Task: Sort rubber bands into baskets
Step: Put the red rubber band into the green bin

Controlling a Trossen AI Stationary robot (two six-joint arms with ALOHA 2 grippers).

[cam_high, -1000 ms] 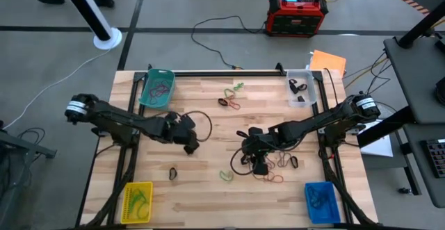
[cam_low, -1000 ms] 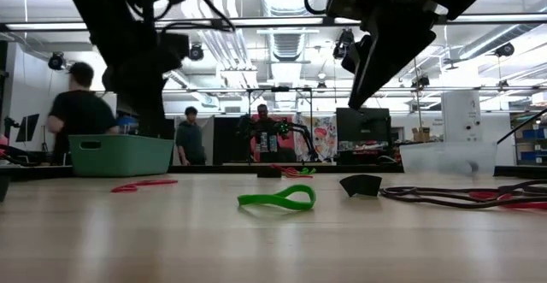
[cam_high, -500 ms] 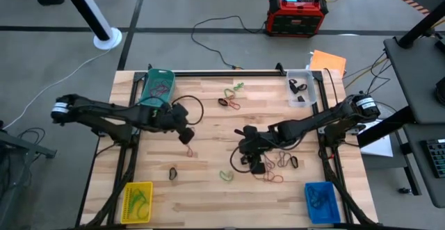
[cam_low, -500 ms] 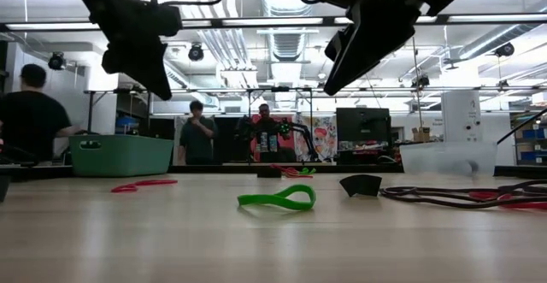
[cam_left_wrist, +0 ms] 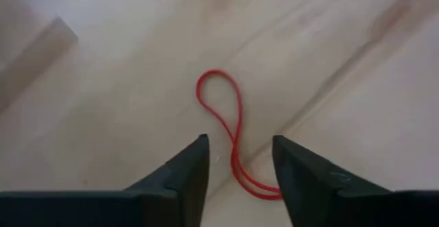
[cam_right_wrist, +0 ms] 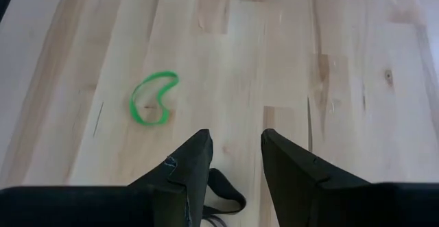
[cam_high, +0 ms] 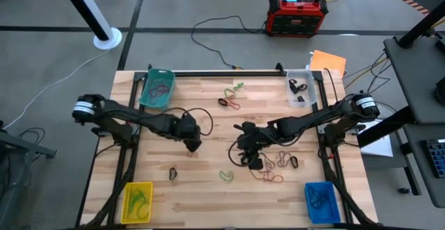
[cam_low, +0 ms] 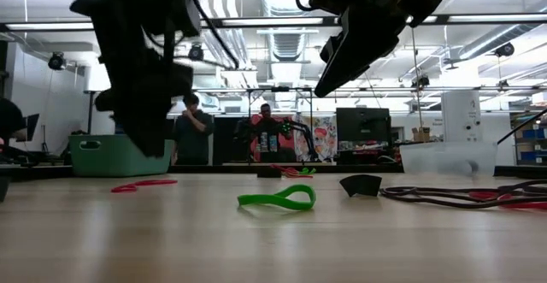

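Observation:
My left gripper (cam_left_wrist: 240,151) stands open close over the table's middle left (cam_high: 192,146). Its fingers point steeply down on either side of a thin red rubber band (cam_left_wrist: 230,138) that lies flat on the wood. My right gripper (cam_right_wrist: 235,148) hangs open above the table's middle (cam_high: 248,155), holding nothing. A green band (cam_right_wrist: 152,98) lies beyond it and a black band (cam_right_wrist: 225,198) beside its fingers. The baskets stand at the corners: teal (cam_high: 157,87), clear (cam_high: 301,89), yellow (cam_high: 137,201), blue (cam_high: 321,201), each with bands in it.
Loose bands lie scattered on the wood: a green and red cluster (cam_high: 233,94) at the far middle, a black one (cam_high: 173,173), a green one (cam_high: 226,176), and red and dark ones (cam_high: 278,167) by my right arm. People stand in the room behind the table.
My left gripper rose and tipped, then came back down toward the table's middle. It now hangs lower and steeper than a second ago. Its fingers, together before, stand apart now.

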